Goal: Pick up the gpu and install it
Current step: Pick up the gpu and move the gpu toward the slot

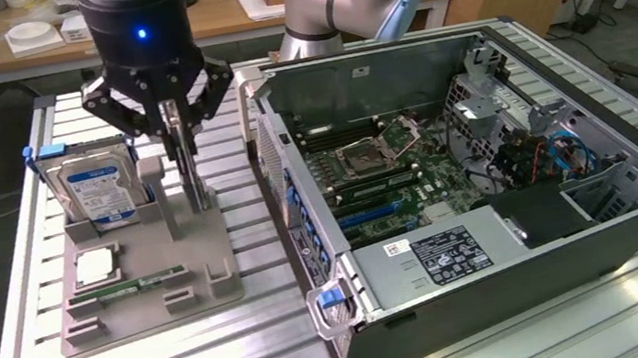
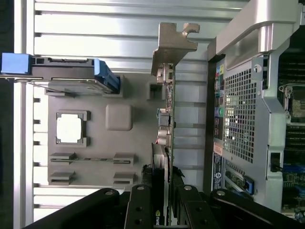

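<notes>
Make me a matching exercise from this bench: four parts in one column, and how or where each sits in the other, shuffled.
1 gpu
2 hard drive
3 processor
4 case

A flat in a tray recess
B open, on the exterior view's right
C upright, gripped by the hand
D upright, blue-white label showing

Pairs: 1-C, 2-D, 3-A, 4-B

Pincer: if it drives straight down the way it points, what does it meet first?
The graphics card, standing on edge in the grey holder directly below the pincer, in line with its middle. Whether they already touch, I cannot tell.
</notes>
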{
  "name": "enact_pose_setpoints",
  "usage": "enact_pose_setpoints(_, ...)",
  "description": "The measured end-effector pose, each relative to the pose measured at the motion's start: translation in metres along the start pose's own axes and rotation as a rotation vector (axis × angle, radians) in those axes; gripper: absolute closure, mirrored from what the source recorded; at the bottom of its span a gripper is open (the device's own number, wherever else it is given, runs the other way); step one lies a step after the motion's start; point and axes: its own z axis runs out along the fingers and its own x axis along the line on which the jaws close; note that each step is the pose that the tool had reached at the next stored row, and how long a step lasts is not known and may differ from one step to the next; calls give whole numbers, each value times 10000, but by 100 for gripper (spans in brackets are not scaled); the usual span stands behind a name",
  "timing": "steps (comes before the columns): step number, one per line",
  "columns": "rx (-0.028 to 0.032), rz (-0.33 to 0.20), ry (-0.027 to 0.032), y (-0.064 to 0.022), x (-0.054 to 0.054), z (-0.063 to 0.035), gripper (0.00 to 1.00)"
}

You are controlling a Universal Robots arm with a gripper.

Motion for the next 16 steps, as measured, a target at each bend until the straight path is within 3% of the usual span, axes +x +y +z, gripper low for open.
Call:
enact_pose_setpoints(9,-3,1,8,16,-4,-354,74)
enact_pose_setpoints(16,-4,2,11,24,-6,-517,74)
